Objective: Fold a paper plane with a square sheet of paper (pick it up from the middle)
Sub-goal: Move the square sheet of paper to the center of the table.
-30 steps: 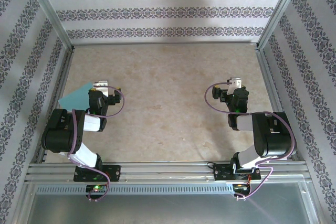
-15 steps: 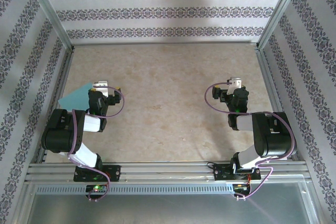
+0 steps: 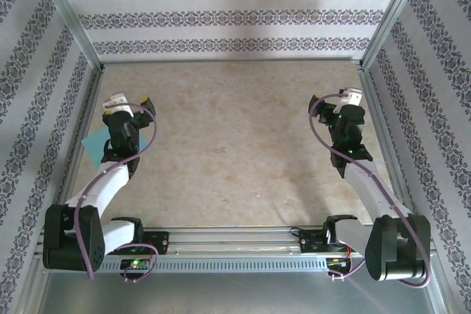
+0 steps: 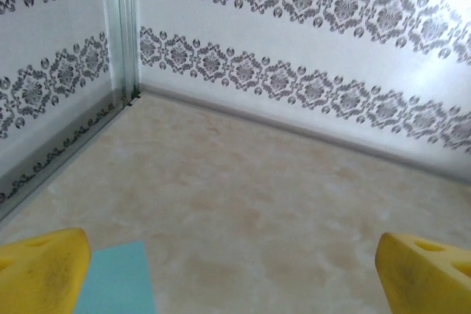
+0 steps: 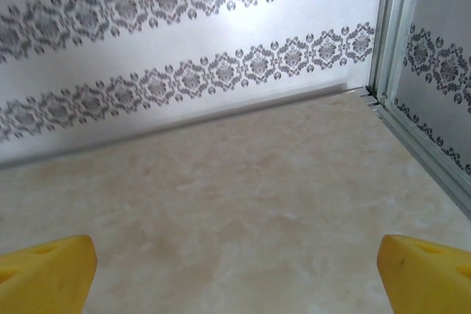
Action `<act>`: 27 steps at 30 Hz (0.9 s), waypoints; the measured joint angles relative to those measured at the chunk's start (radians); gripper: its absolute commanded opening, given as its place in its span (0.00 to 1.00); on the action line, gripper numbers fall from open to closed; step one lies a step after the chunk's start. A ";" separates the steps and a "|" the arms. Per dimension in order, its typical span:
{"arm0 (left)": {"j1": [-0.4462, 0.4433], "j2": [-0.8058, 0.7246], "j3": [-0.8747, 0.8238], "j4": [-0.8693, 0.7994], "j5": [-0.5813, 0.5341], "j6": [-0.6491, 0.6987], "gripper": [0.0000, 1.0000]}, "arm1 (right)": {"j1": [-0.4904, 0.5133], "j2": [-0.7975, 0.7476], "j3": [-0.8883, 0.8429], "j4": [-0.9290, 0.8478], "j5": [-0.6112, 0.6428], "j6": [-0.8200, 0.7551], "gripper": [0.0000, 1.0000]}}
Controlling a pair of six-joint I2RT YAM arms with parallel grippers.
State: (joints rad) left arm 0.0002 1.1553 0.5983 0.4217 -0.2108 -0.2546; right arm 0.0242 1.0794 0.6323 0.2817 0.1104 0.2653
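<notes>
**Both claws spread and empty; paper low beside the left one**

Left claw [image 4: 235, 281]: jaws wide apart, nothing between them. Right claw [image 5: 235, 279]: the same, wide and empty, with bare table [image 5: 243, 182] ahead of it.

The blue paper [image 4: 118, 281] lies flat on the table below my left claw, just beside one yellow fingertip [image 4: 40, 270], on the inner side of it. From above it pokes out at that claw's left, partly under the wrist. It is well apart from the right claw, across the table. (Only a corner shows; folded or not, I cannot tell.)

Handling, my judgement:
- It should be very light, thin and limp, so it will crumple easily.
- The smooth top probably lets it slide if nudged from an edge.
- Best hold is at its middle, pinched gently from above, along a crease if there is one.
- Tips and edges would likely bend.
</notes>
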 measured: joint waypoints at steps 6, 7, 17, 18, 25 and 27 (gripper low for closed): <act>0.044 0.015 0.126 -0.246 0.036 -0.129 0.99 | 0.000 0.015 0.047 -0.187 -0.109 0.156 0.98; 0.067 0.031 0.137 -0.282 0.043 -0.158 0.99 | 0.000 0.033 0.055 -0.209 -0.148 0.172 0.98; 0.251 0.296 0.236 -0.551 0.172 -0.364 0.99 | 0.006 0.175 0.091 -0.272 -0.428 0.275 0.98; 0.272 0.334 0.258 -0.568 0.204 -0.369 0.99 | 0.010 0.183 0.092 -0.272 -0.440 0.280 0.98; 0.301 0.502 0.345 -0.634 0.340 -0.374 0.99 | 0.027 0.214 0.094 -0.272 -0.468 0.290 0.98; 0.301 0.533 0.362 -0.651 0.357 -0.371 1.00 | 0.027 0.217 0.094 -0.272 -0.468 0.290 0.98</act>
State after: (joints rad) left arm 0.3012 1.6886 0.9600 -0.2295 0.1463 -0.6254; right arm 0.0509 1.2964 0.7265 0.0101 -0.3576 0.5556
